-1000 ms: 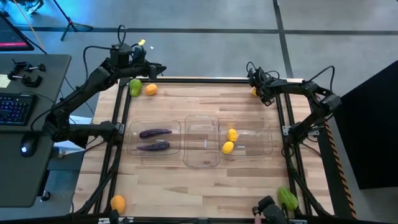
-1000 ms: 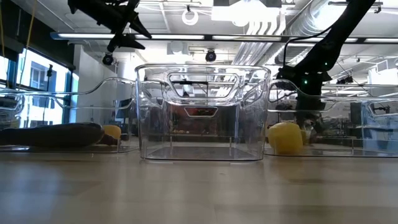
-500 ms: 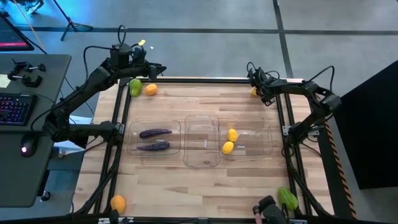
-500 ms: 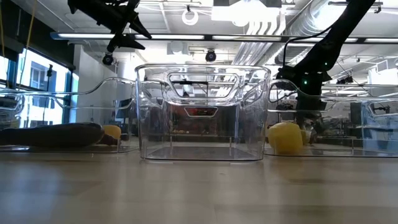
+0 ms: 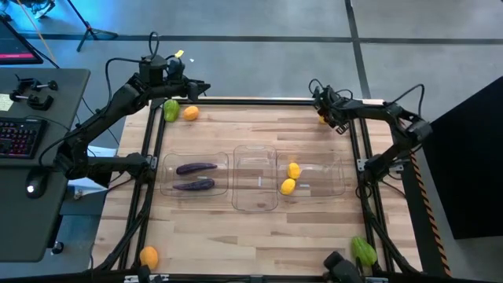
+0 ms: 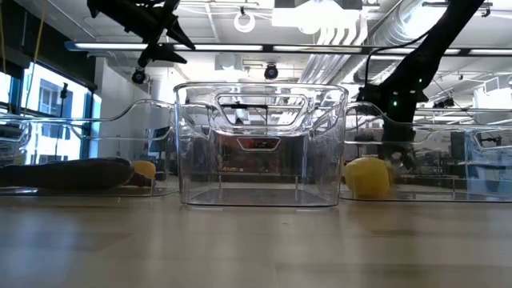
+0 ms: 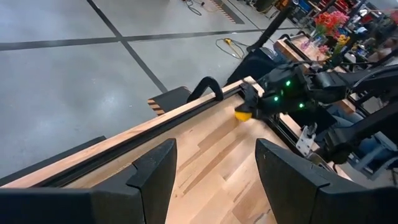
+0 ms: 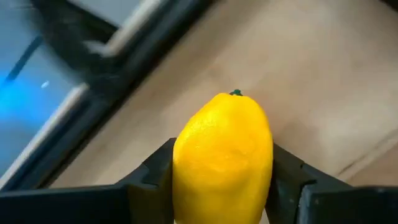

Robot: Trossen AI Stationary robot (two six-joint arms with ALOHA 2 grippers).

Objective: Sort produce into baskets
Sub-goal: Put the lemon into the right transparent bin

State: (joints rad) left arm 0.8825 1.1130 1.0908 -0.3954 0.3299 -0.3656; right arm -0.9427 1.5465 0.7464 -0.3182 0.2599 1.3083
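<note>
At the far right corner my right gripper (image 5: 323, 115) is shut on a yellow lemon (image 8: 222, 155). My left gripper (image 5: 201, 88) hangs open over the far left corner, nothing between its fingers (image 7: 214, 180). Beside it a green lumpy piece (image 5: 170, 110) and an orange fruit (image 5: 190, 112) lie on the wood. Three clear baskets stand in a row. The left basket (image 5: 167, 187) holds two purple eggplants (image 5: 196, 167). The middle basket (image 5: 255, 151) is empty. The right basket (image 5: 336, 182) holds two lemons (image 5: 293, 170). My right gripper pinches the lemon's two long sides (image 8: 181, 163) between its two fingers (image 8: 292, 180). The fingers come from the table's right, slanting down, and lie along the lemon. Its stem end (image 8: 236, 93) points away from the wrist. I cannot tell whether it still touches the wood.
Another orange fruit (image 5: 148, 255) lies at the near left corner and a second green piece (image 5: 362, 250) at the near right corner. A black frame rail (image 5: 259, 100) borders the table's far edge. Bare wood lies between the baskets and the far edge.
</note>
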